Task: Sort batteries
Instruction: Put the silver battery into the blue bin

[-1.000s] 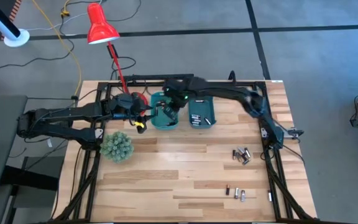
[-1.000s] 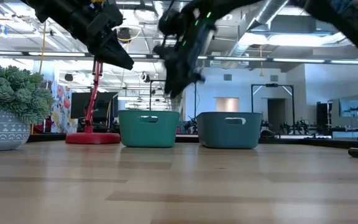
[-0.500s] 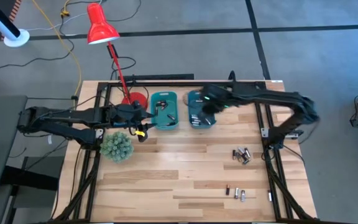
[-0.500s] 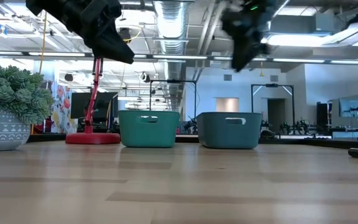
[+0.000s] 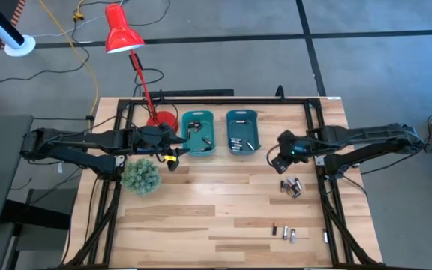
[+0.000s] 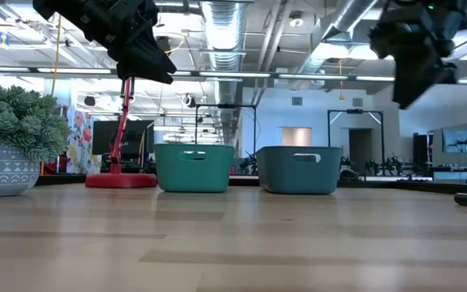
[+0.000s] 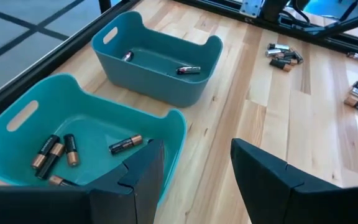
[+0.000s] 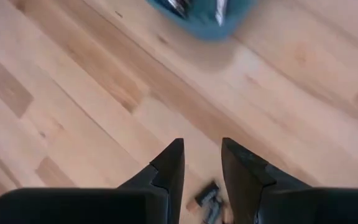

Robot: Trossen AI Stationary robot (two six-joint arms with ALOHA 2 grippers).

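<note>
Two bins stand at the table's far middle: a brighter teal bin [image 5: 199,133] [image 7: 92,137] holding several dark and copper batteries [image 7: 58,149], and a darker teal bin [image 5: 241,132] [image 7: 157,62] with a few silver ones [image 7: 188,70]. Loose batteries lie in a cluster on the right [image 5: 291,187] [image 8: 209,200] and another cluster near the front edge [image 5: 284,232]. My left gripper [image 5: 172,154] [image 7: 194,171] hovers open and empty by the brighter bin's near left corner. My right gripper [image 5: 282,155] [image 8: 202,165] hangs above the table between the darker bin and the right cluster, slightly open and empty.
A green spiky plant in a grey pot [image 5: 140,176] [image 6: 14,138] stands near the left gripper, toward the near edge. A red desk lamp [image 5: 122,31] rises from its base [image 5: 161,120] left of the bins. Bare wood stretches across the table's middle and near left.
My right gripper has swung from above the brighter teal bin, across the darker bin, toward the table's right and near side, and now hangs above the table just beyond the right battery cluster. The bins and the loose batteries have stayed in place.
</note>
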